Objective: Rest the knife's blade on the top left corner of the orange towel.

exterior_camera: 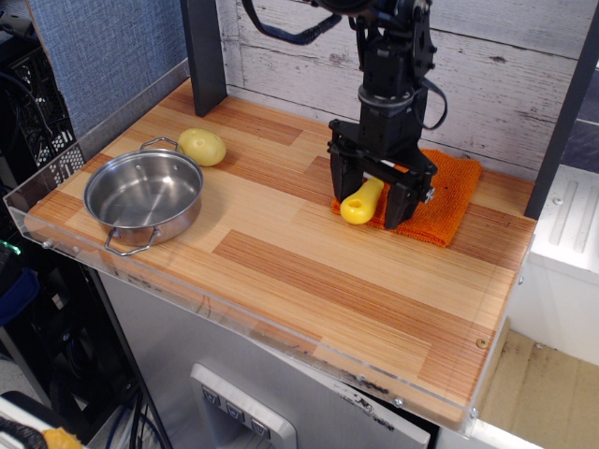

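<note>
I see the knife (pixel 363 201) with its thick yellow handle, rounded at the end; its blade is hidden behind the end effector (pixel 381 193), so I cannot describe it. I find no readable writing or label anywhere. The end effector is closed on the knife, with the handle sticking out between the two black fingers toward the front edge of the desk (pixel 309 271). It stands low over the near-left part of the orange towel (pixel 447 199), which lies by the back edge, toward the right corner.

Knife (pixel 361 204) overhangs towel's (pixel 447 204) left edge
</note>
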`<state>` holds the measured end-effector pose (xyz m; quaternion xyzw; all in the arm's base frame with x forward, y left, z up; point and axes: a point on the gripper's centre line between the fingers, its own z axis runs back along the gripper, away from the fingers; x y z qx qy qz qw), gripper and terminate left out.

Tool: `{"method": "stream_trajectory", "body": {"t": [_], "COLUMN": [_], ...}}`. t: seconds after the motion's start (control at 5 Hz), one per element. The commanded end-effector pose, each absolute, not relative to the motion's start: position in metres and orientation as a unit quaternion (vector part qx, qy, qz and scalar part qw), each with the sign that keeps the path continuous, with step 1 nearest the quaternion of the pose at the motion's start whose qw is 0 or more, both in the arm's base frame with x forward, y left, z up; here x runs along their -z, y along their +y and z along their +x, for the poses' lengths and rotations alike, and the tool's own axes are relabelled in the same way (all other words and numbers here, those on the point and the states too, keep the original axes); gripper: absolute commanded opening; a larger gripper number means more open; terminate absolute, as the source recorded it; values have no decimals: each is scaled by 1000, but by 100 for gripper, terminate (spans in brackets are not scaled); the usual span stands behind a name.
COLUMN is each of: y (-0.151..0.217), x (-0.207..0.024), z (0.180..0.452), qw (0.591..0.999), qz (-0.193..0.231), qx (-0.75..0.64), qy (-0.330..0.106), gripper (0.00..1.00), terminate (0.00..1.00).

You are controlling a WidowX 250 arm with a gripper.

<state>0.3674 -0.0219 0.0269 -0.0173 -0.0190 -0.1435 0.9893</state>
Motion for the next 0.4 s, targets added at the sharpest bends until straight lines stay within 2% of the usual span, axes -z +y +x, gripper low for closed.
{"method": "stream_trajectory", "body": {"t": [0.0,0.2], "y": [19,39], "x": [-136,-173], "z": [355,341], "qw": [984,985], "qz": [-20,-17], "qx": [136,117], "qy": [-112,-129], "gripper": [100,100], "terminate": [0,0]}}
